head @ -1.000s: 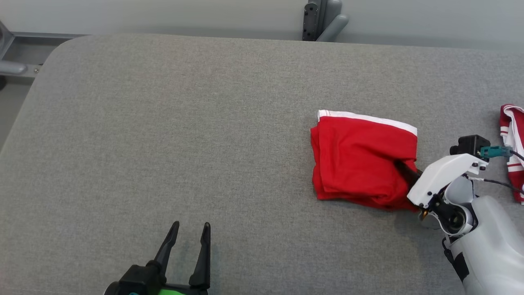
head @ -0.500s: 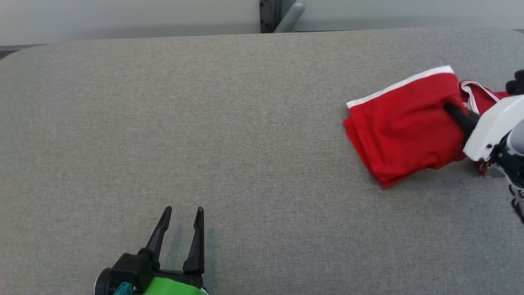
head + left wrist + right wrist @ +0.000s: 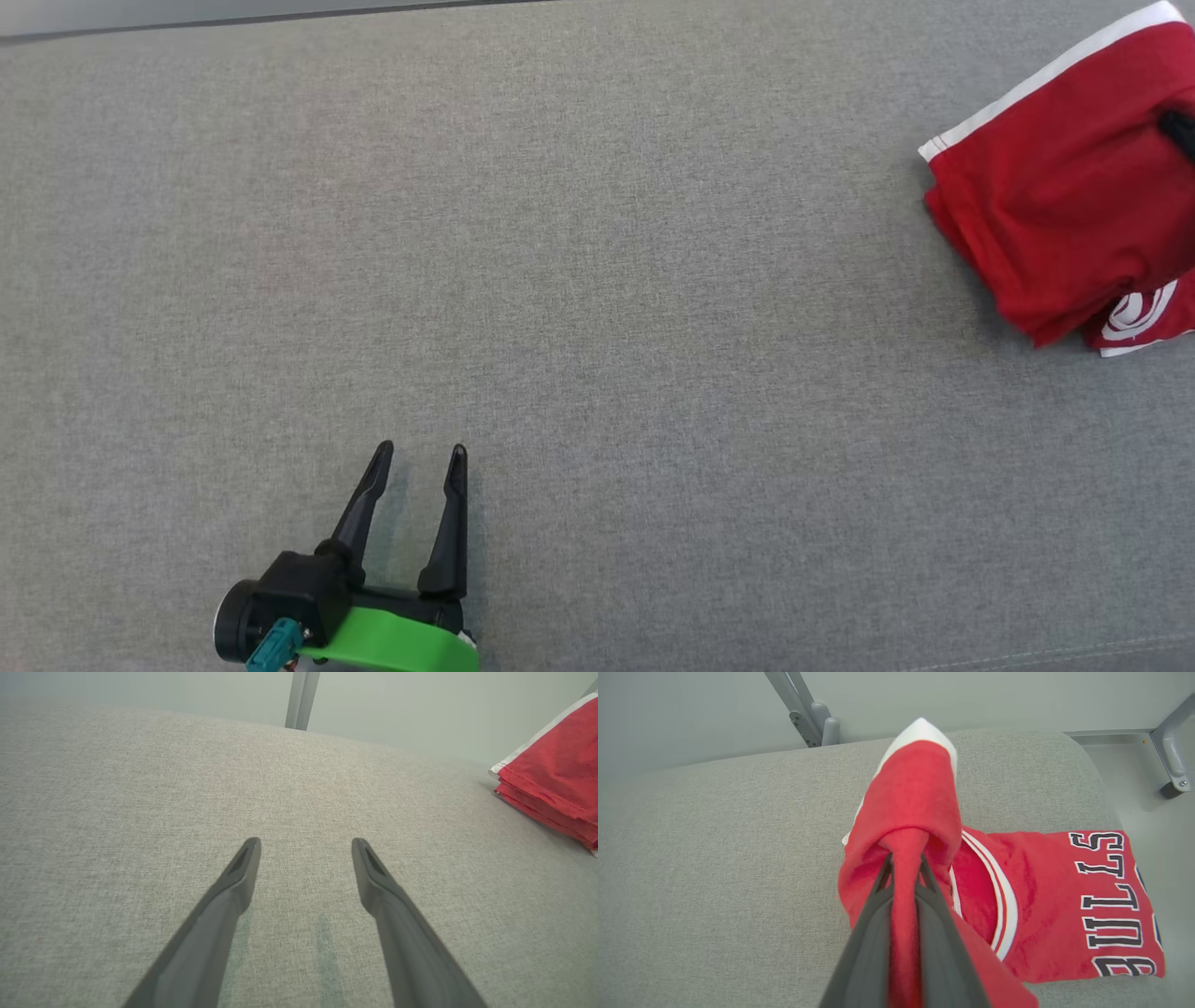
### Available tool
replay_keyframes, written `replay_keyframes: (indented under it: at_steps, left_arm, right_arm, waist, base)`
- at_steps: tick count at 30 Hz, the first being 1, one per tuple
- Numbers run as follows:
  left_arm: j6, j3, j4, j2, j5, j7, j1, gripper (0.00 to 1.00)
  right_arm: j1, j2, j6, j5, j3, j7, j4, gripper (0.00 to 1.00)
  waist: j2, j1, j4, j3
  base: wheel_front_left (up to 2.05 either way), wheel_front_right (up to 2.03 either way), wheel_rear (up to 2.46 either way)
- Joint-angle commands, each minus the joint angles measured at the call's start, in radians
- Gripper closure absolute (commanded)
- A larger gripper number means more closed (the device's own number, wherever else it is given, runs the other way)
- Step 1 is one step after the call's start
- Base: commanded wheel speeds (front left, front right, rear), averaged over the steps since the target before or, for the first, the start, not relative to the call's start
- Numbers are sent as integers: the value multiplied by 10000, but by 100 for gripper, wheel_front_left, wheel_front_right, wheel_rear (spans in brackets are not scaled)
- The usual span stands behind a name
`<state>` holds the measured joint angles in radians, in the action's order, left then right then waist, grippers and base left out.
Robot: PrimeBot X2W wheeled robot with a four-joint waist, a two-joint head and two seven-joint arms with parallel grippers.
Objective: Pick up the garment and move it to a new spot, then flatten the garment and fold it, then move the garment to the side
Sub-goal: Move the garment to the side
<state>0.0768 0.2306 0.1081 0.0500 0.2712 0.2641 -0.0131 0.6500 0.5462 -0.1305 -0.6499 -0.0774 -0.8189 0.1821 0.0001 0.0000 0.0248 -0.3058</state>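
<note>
The garment (image 3: 1064,205) is a folded red piece with a white band, at the far right of the head view. My right gripper (image 3: 903,858) is shut on a pinched fold of the garment (image 3: 910,798) and holds it raised and draped over the fingers. One dark fingertip (image 3: 1180,133) pokes out at the frame's right edge. The left gripper (image 3: 417,455) rests low near the front of the table, open with nothing between its fingers (image 3: 243,868). From there the garment (image 3: 556,779) lies far off to the right.
A second red jersey (image 3: 1064,905) lettered BULLS lies flat under and to the right of the held garment, its logo corner (image 3: 1134,322) peeking out. The grey fabric table (image 3: 560,280) ends just beyond it. Metal frame posts (image 3: 808,714) stand behind.
The right gripper has shut on the garment and carried it to the right, over the Bulls jersey. The head camera has shifted. The left gripper stays open in place.
</note>
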Motion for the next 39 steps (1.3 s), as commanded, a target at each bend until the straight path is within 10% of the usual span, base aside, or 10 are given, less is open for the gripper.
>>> replay_keyframes:
  at_steps: [1,21,22,23,24,25,39]
  left_arm:
    - [93,-133,47,16,-128,-4,239,0]
    - [263,-205,15,15,-573,-4,468,0]
    - [249,-199,8,16,-573,-4,474,0]
    - [227,-207,3,16,-572,-4,476,0]
    - [227,-207,3,16,-572,-4,476,0]
    - [210,-209,-12,16,-571,-4,474,0]
    - [47,-209,-47,16,-295,-5,321,0]
  right_arm:
    - [-236,67,-2,307,-771,-456,-216,100]
    - [-88,1328,1,3529,-1434,1744,2762,100]
    - [-82,1345,1,3701,-1524,1916,2992,75]
    - [-53,1364,1,3909,-1544,2112,3149,27]
    - [-53,1364,1,3909,-1544,2112,3149,27]
    - [6,1392,1,4118,-1643,2307,3337,0]
    - [476,524,3,4479,-662,6416,3895,0]
  waist:
    - [-1,0,-94,-231]
    - [-1,0,-594,-1000]
    - [-1,0,-616,-1034]
    - [-1,0,-629,-1055]
    - [-1,0,-629,-1055]
    - [-1,0,-634,-1080]
    - [-1,0,-445,-524]
  base:
    - [0,0,0]
    - [0,0,0]
    - [0,0,0]
    - [0,0,0]
    - [0,0,0]
    - [0,0,0]
    - [0,0,0]
